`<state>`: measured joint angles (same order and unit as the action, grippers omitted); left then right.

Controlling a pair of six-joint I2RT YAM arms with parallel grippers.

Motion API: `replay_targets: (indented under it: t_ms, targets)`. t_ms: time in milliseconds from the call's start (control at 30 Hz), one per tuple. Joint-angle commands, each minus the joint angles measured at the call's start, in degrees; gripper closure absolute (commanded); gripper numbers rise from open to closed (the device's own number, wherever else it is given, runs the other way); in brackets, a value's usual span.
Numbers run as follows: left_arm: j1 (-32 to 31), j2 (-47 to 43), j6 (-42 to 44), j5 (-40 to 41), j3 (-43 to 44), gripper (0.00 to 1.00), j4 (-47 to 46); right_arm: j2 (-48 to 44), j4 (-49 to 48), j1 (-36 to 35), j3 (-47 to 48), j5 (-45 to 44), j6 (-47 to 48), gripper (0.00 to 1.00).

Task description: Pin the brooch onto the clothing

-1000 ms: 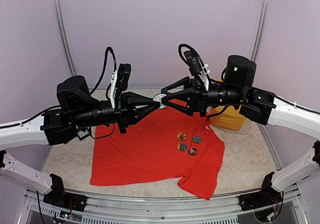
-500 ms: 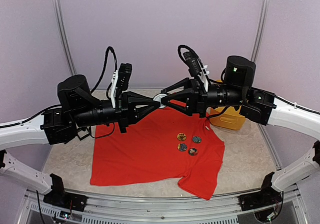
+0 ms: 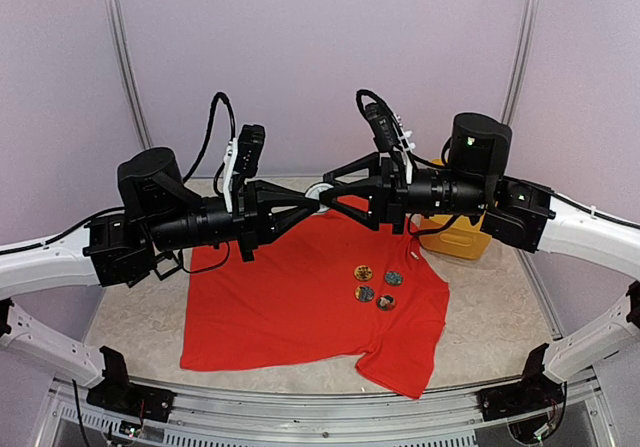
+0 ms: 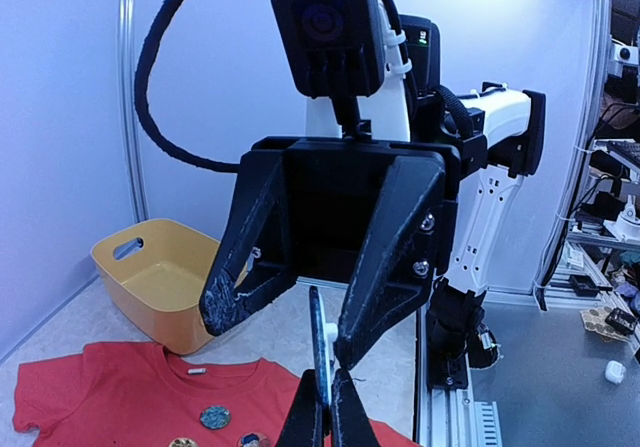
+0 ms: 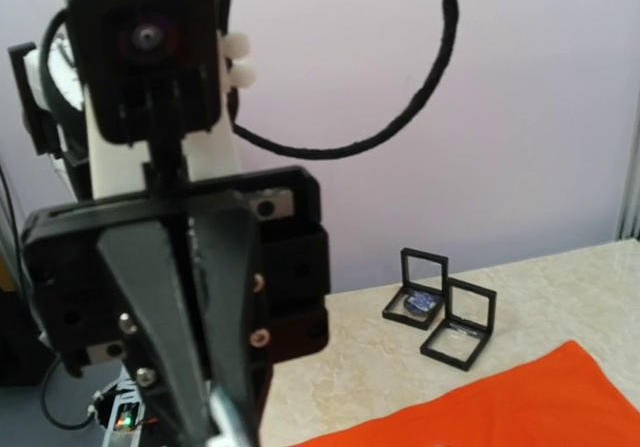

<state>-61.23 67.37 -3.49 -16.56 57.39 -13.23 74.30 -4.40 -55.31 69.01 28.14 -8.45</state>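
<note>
Pale tabletop (image 3: 500, 317) below, with the red T-shirt (image 3: 290, 297) lying flat, four badges (image 3: 375, 287) on its chest and the yellow basket (image 3: 455, 239) by its shoulder. Up in the air, the left gripper (image 3: 308, 200) is clamped tight on the brooch (image 3: 320, 194), and the right gripper (image 3: 335, 195) stands half spread around it. Against a second ago, the right wrist has shifted a touch; the shirt is unmoved.

Left gripper (image 3: 312, 197) and right gripper (image 3: 329, 195) meet tip to tip around a brooch (image 4: 321, 342) over the table's (image 3: 500, 317) far middle, blocking that air. Yellow basket (image 3: 460, 237) hogs the far right corner, two black frames (image 5: 417, 289) sit toward the left edge, four more brooches (image 3: 365, 293) dot the red T-shirt (image 3: 270, 307); bare strips run along the left, right and near edges.
</note>
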Motion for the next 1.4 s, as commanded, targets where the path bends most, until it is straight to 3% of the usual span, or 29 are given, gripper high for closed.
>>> replay_targets:
  t_ms: [0,200,333,400,467,700,1000,1200,1367]
  targets:
    - [-2.0,1.1,0.2,-10.2,2.5,1.0,-3.1,2.9,1.9,0.3,1.0,-9.8,2.0,0.53]
    - [-2.0,1.2,0.4,-9.7,2.6,1.0,-3.2,2.5,3.3,0.2,1.6,-9.9,3.7,0.44]
    - [-0.4,0.4,0.3,-6.2,2.4,1.0,-0.7,-0.2,6.7,0.1,2.7,2.9,7.6,0.31]
    - [0.4,0.5,0.3,-5.2,3.1,1.0,1.6,-1.8,9.3,0.3,3.8,9.8,9.7,0.3]
    - [0.8,0.3,0.8,-4.4,3.2,1.0,3.0,-3.3,10.5,0.5,4.1,11.1,9.5,0.31]
    - [0.9,-0.3,1.0,-4.9,3.4,1.0,3.7,-5.7,9.2,1.7,1.8,4.3,5.4,0.67]
    - [0.6,0.4,0.8,-5.4,3.8,1.0,3.3,-2.2,8.3,1.7,2.4,8.0,3.8,0.69]
    - [0.5,0.9,1.0,-6.0,4.0,1.0,3.3,-1.2,7.6,1.7,2.6,9.0,3.4,1.0]
    - [0.5,0.4,0.4,-4.7,2.9,1.0,1.0,-1.5,5.4,1.8,1.7,9.4,2.6,1.0]
